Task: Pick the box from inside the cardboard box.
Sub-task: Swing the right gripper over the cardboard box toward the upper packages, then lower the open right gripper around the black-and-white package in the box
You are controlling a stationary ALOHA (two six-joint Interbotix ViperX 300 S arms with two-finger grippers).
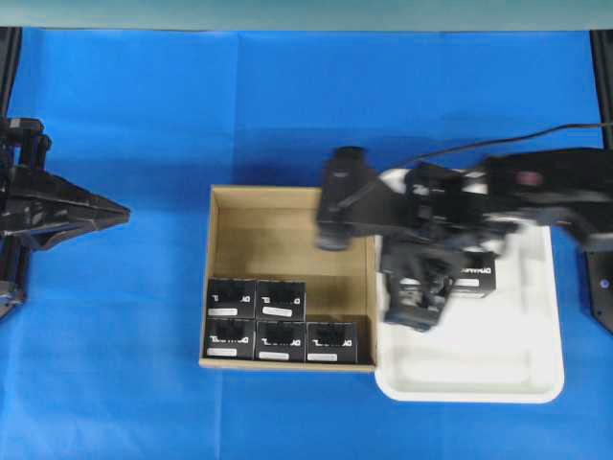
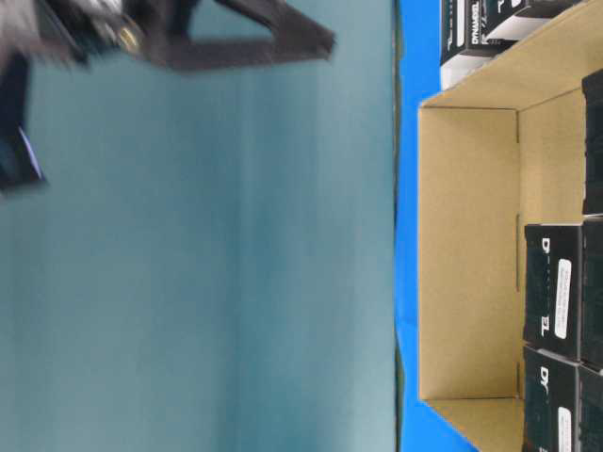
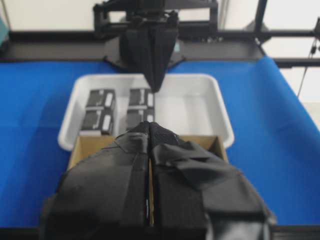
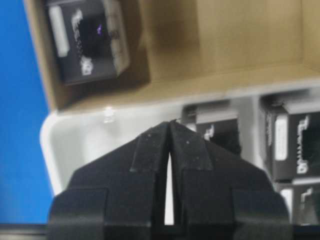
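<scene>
Boxes (image 1: pixel 281 299): five in the cardboard box (image 1: pixel 287 211), away from both sets of fingers.
Right fingers (image 4: pixel 170 131): pressed together, empty, over the white tray (image 4: pixel 85 137).
Left fingers (image 3: pixel 149 131): closed, holding nothing.

You have a bright blue desk (image 1: pixel 134 115) under everything. The cardboard box (image 1: pixel 218 278) is plain tan, inside and out. Each box (image 1: pixel 281 299) in it is black with white lettering and a white label strip. The tray (image 1: pixel 536 316) beside it is white. Both arms are black, and the fingers (image 4: pixel 150 147) you see in the right wrist view are matte black with a fine speckle.
</scene>
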